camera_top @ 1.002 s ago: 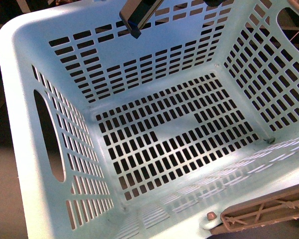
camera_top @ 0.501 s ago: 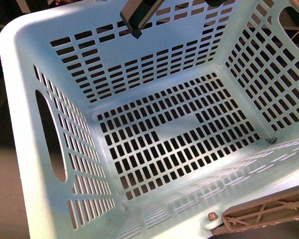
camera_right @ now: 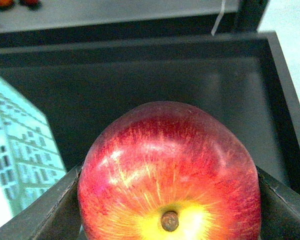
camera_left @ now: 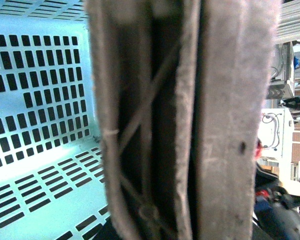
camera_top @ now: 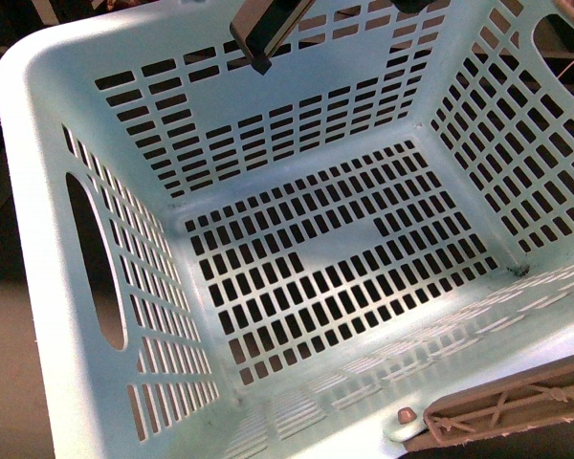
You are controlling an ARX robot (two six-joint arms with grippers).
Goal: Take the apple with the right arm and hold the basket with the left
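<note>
First, the front view is filled by the basket (camera_top: 297,96), a deep rectangular tub of smooth mint-turquoise plastic with rounded corners. Its walls and base are pierced by neat rows of small rectangular slots. One side wall has a tall oval hand opening (camera_top: 96,258). At the basket's near rim lies its handle (camera_top: 517,406), brown-grey and ribbed, with a small round stud (camera_top: 407,415) just beside its end. Above the far wall a dark, flat-sided bar (camera_top: 258,29) juts in. Which arm it belongs to cannot be told, and no apple shows inside the basket.

The left wrist view sits tight against the handle (camera_left: 190,120). Its matte surface is scuffed and slightly fuzzy at the edges, and thin diagonal braces cross the channel between its ribs. The basket's slotted inner wall and floor (camera_left: 40,75) lie just beyond it. The left gripper's fingers are not visible, so its grip cannot be judged.

In the right wrist view the right gripper (camera_right: 170,210) is closed around the apple (camera_right: 170,170), with dark, flat fingers (camera_right: 40,215) pressed against both of its sides. The apple is round and glossy, red with fine yellow streaks and a yellow patch around its brown stem end. It is held outside the basket, and a slotted corner of the basket (camera_right: 20,145) shows beside it. Behind them is a dark, matte, straight-walled tray (camera_right: 165,75).
</note>
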